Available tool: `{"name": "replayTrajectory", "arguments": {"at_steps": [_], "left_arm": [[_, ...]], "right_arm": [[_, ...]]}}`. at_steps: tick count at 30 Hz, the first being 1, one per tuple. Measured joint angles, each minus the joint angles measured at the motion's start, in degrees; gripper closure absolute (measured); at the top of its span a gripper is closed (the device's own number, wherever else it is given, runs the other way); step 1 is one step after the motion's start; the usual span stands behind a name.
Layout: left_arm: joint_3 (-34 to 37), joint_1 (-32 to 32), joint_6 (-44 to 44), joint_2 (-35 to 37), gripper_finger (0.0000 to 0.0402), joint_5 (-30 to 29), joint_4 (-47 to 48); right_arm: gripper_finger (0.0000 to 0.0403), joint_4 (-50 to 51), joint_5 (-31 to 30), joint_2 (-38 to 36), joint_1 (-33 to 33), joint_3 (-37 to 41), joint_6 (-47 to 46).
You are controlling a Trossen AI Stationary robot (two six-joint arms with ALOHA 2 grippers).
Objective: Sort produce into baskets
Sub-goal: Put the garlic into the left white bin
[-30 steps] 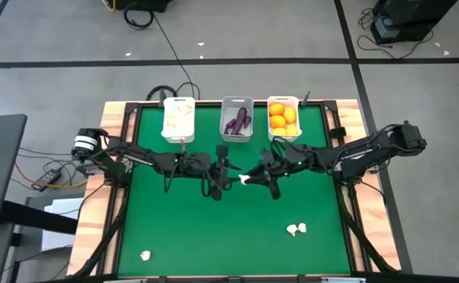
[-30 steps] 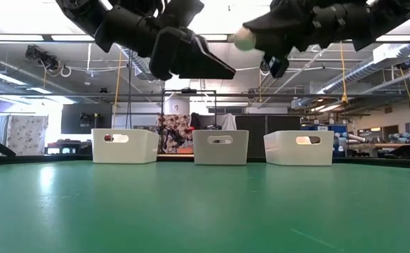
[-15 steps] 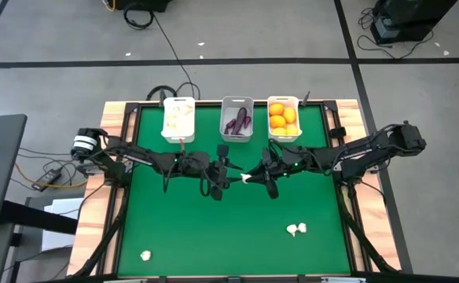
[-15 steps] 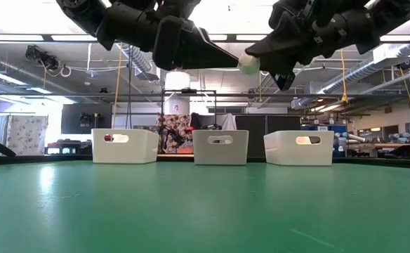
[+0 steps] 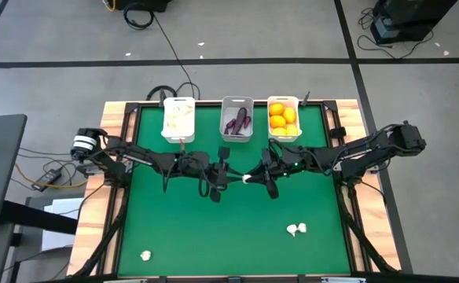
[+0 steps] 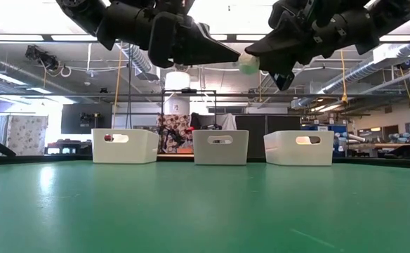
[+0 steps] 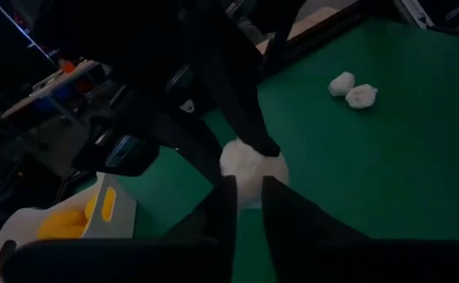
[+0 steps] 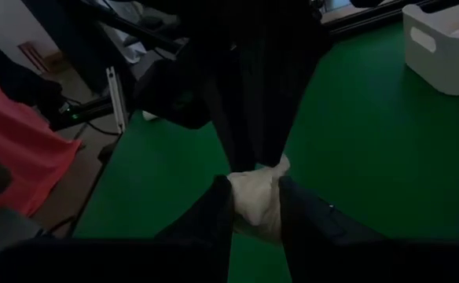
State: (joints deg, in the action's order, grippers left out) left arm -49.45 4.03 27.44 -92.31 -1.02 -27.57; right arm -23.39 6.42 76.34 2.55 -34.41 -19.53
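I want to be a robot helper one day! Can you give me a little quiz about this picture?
1. What does the right gripper hold up in the air?
A. a citrus fruit
B. a garlic bulb
C. an eggplant
2. True or false: the citrus fruits sit in the middle basket.
3. How many garlic bulbs lie on the green table?

Key:
1. B.
2. False; they fill the end basket on the right arm's side.
3. Three: two together, one alone.
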Motion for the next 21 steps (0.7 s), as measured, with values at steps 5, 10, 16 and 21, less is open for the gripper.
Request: {"name": "replayTrajectory", "arguments": {"at_steps": [5,10,16,21], "left_arm": [[-0.02,-0.19,0.46,0.04,0.0359,-1.18,-0.07],[-0.02,-0.2,0.26,0.07,0.0342,-1.84,0.02],[-0.02,-0.28,0.67,0.05,0.0278,-2.78,2.3],[-0.02,-0.31,0.71,0.0,0.0254,-2.78,2.7]], "right_arm": [[0.0308,-0.54,0.89,0.0,-0.01,0.04,0.1],[0.0308,-0.62,0.93,0.02,-0.01,0.04,0.17],[0.0308,-1.86,2.63,0.01,0.06,-0.02,0.22],[0.0308,-1.75,3.84,0.0,0.08,-0.04,0.22]]}}
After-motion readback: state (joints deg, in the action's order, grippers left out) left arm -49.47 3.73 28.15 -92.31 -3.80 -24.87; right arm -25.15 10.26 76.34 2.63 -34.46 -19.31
